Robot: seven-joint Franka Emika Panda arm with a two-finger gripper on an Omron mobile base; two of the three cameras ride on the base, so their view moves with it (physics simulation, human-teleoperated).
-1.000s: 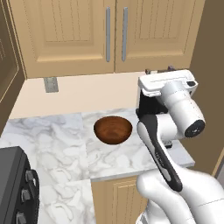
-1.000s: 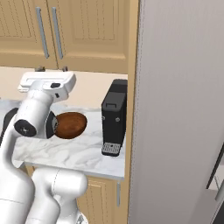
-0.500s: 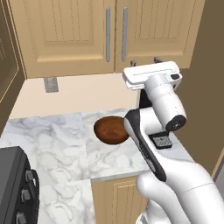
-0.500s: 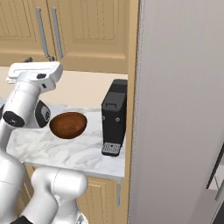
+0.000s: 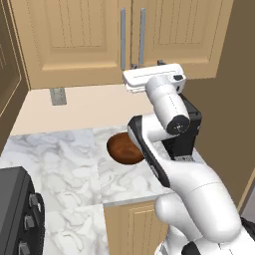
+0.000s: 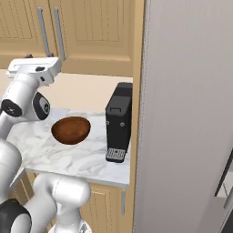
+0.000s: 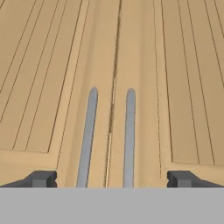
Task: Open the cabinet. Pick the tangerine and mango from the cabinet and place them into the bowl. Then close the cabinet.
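The light tan wall cabinet point(image 5: 89, 40) point(image 6: 91, 32) point(image 7: 43, 65) has both doors shut, its two silver bar handles point(image 5: 123, 39) point(image 6: 43, 32) point(image 7: 89, 135) side by side at the middle seam. My gripper point(image 5: 148, 64) point(image 6: 28, 57) point(image 7: 111, 178) is raised to the lower ends of the handles and points at them; it is open, with nothing between its fingertips point(image 7: 41, 178). The dark reddish-brown wooden bowl point(image 5: 124, 148) point(image 6: 70, 130) sits empty on the marble counter point(image 5: 60, 154) below the arm. The tangerine and the mango are hidden behind the doors.
A black coffee machine point(image 5: 187, 132) point(image 6: 119, 120) stands on the counter right of the bowl. A tall tan panel point(image 6: 186, 113) closes the right side. A dark brown side cabinet point(image 5: 7, 74) is at the left, a black stove point(image 5: 17, 214) at the lower left, an outlet point(image 5: 58, 96) on the wall.
The arm has swung up and to the left, carrying the gripper from over the coffee machine to just below the cabinet handles. The bowl and the doors have not moved.
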